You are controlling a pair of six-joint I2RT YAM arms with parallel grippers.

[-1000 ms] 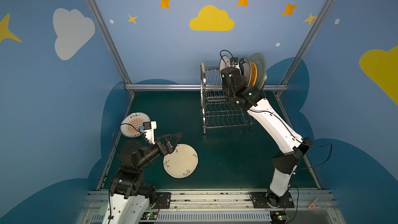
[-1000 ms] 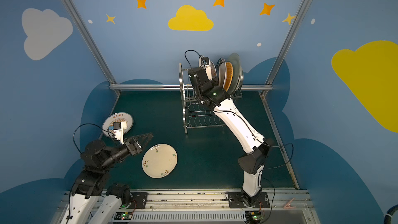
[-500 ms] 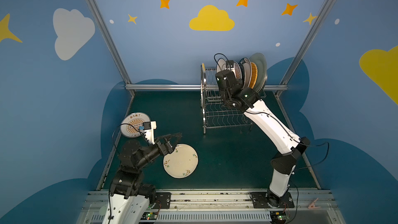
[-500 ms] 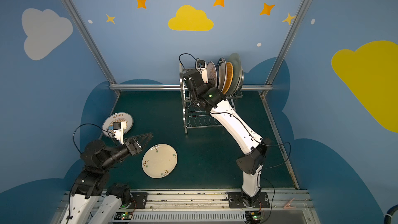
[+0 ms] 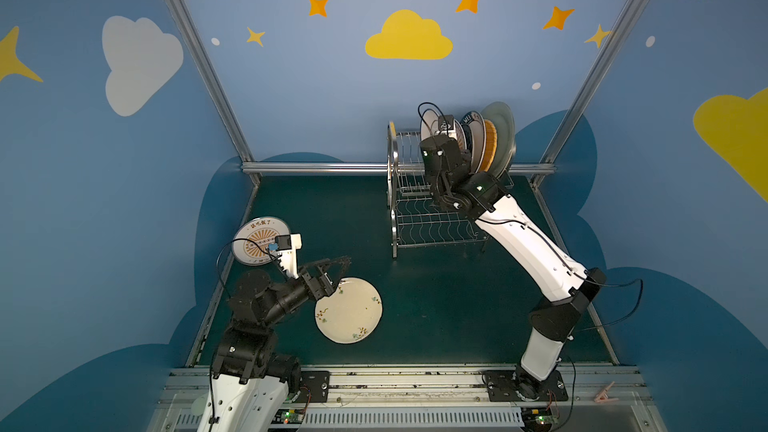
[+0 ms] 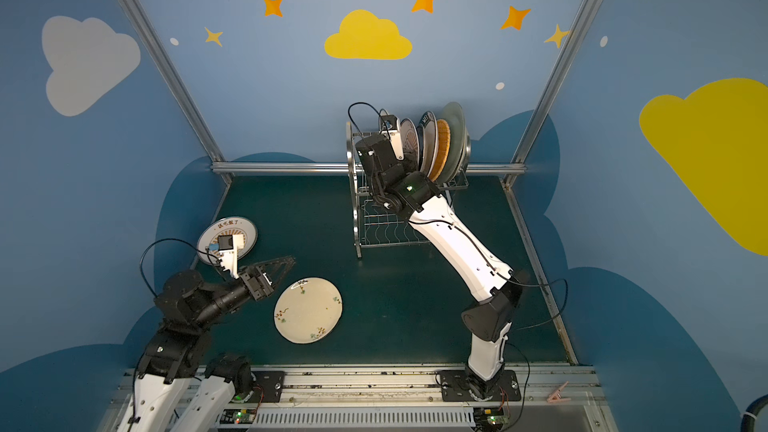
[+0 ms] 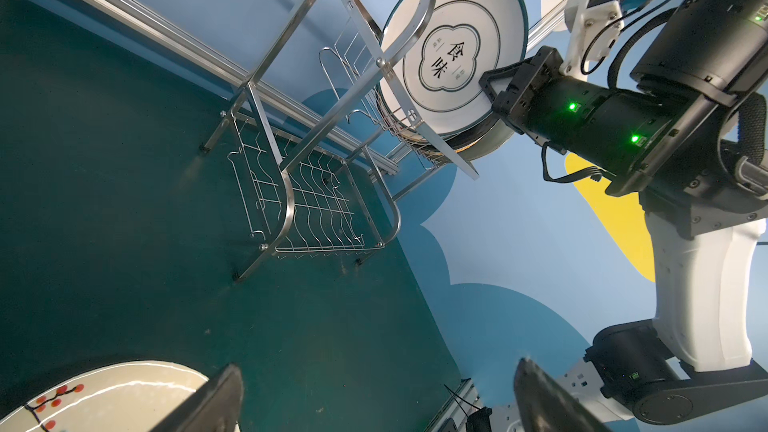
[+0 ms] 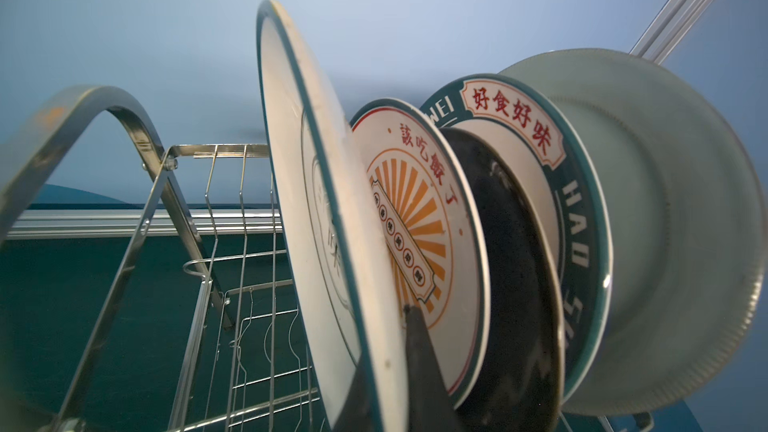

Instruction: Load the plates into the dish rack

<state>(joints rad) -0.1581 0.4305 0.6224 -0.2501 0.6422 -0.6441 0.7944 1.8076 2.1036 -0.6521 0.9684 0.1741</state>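
Note:
My right gripper (image 8: 386,351) is shut on the rim of the cloud-emblem white plate (image 7: 451,60), held upright over the dish rack's (image 5: 390,184) upper tier. Beside it stand several racked plates: an orange-sunburst one (image 8: 419,218), black (image 8: 511,263), teal-rimmed (image 8: 582,209), yellow woven (image 5: 490,143) and pale green (image 8: 665,243). I cannot tell whether the held plate's lower edge rests in a slot. My left gripper (image 5: 338,272) hangs open and empty just above the table. It is at the edge of the cream floral plate (image 5: 349,313), which lies flat. Another sunburst plate (image 5: 253,234) lies at the far left.
The rack's lower wavy-wire shelf (image 7: 316,209) holds nothing. An aluminium rail (image 5: 316,168) runs along the table's back edge behind the rack, with blue walls on three sides. Dark green table surface (image 5: 436,305) lies between the floral plate and the right arm's base.
The right gripper has carried the cloud-emblem plate a little to the left along the rack's upper tier, then shifted slightly back to the right. The left arm has not moved.

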